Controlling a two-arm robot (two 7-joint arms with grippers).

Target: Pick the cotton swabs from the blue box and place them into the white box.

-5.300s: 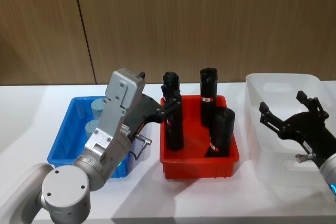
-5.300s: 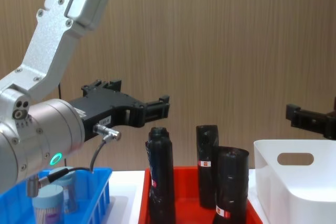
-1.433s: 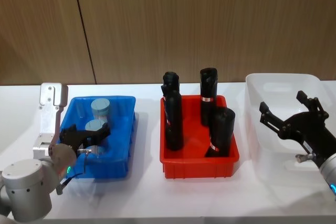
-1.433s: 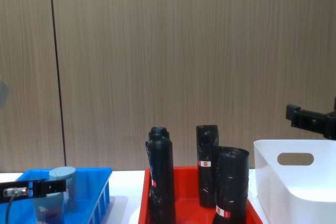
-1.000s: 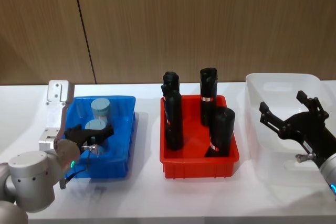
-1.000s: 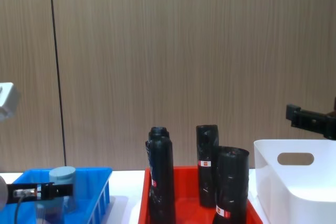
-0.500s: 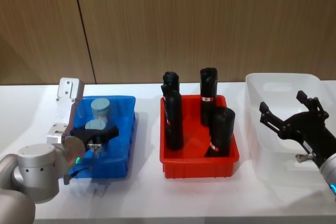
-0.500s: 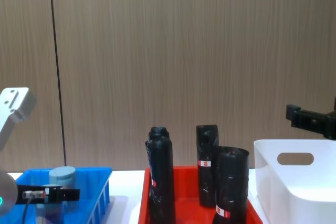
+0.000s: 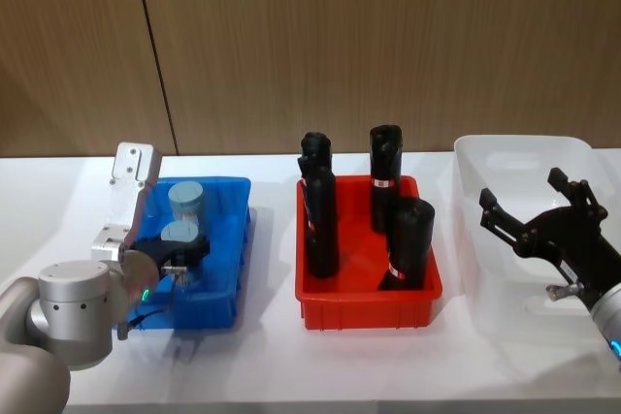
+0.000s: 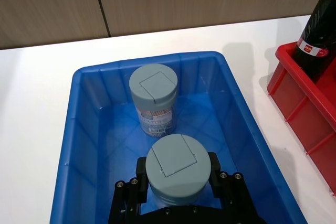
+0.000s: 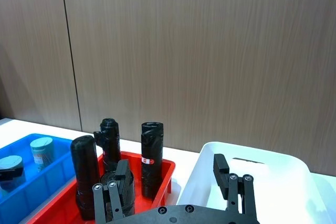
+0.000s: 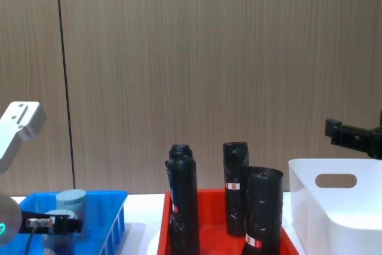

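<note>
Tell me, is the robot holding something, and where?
The left gripper is still closing on the nearer clear plastic cotton-swab tub by its sides, just under the blue-grey lid. The right gripper holds nothing.

obstacle: black rolls (image 9: pixel 320 215) between blue box (image 9: pixel 243 239), white box (image 9: pixel 524 141) | overhead free

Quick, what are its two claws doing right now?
Left gripper: closing on the nearer cotton swab tub in the blue box.
Right gripper: open, empty, above the white box.

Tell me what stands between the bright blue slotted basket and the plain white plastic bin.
A red plastic tray holding tall black rolls, shown in the head view.
</note>
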